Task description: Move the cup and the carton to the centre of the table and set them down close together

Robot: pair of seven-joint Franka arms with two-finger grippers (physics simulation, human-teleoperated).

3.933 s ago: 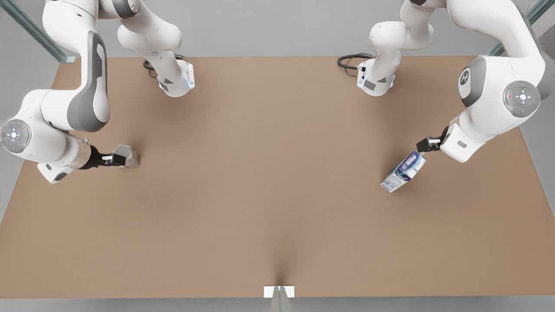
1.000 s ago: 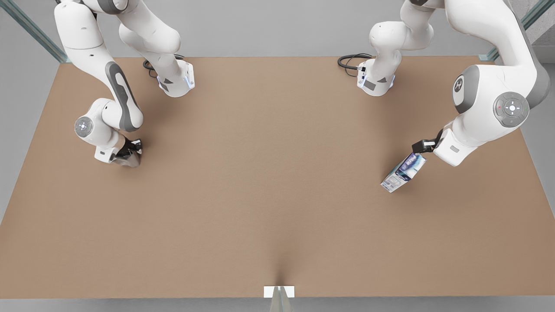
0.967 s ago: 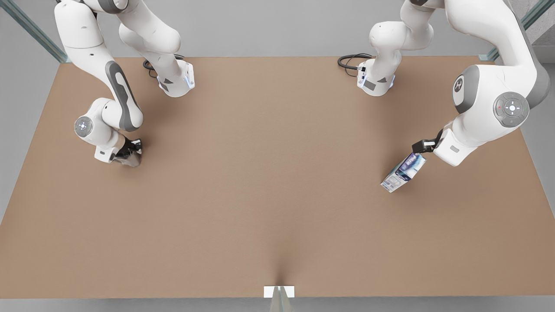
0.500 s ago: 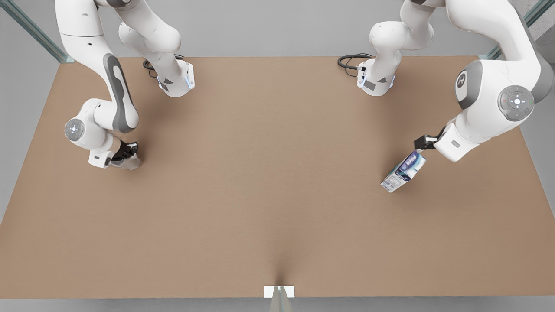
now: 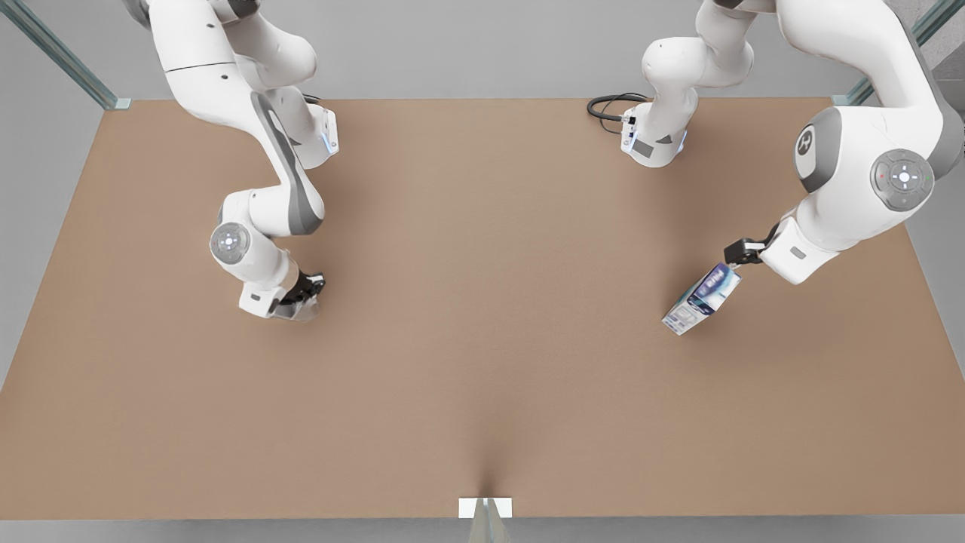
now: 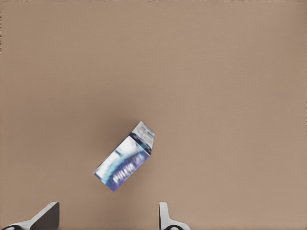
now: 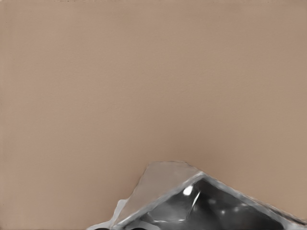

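Observation:
The pale faceted cup [image 5: 296, 310] hangs just above the table [image 5: 482, 362], left of centre in the front view. My right gripper [image 5: 305, 291] is shut on it. In the right wrist view the cup [image 7: 192, 201] sits close up, its dark inside showing. The white and teal-blue carton [image 5: 701, 299] lies tilted on the table at the front view's right. My left gripper [image 5: 742, 251] is open just beyond the carton's upper end, not touching it. The left wrist view shows the carton [image 6: 125, 156] ahead of my left gripper [image 6: 105, 221], not between the spread fingertips [image 6: 45, 216].
Both arm bases [image 5: 652, 143] stand at the table's far edge, with a black cable [image 5: 607, 105] beside the one at the front view's right. A small white bracket [image 5: 485, 507] sits at the middle of the near edge.
My right gripper has carried the cup toward the front view's right and slightly nearer the front edge. The left gripper has only shifted a little beside the carton, which has not moved.

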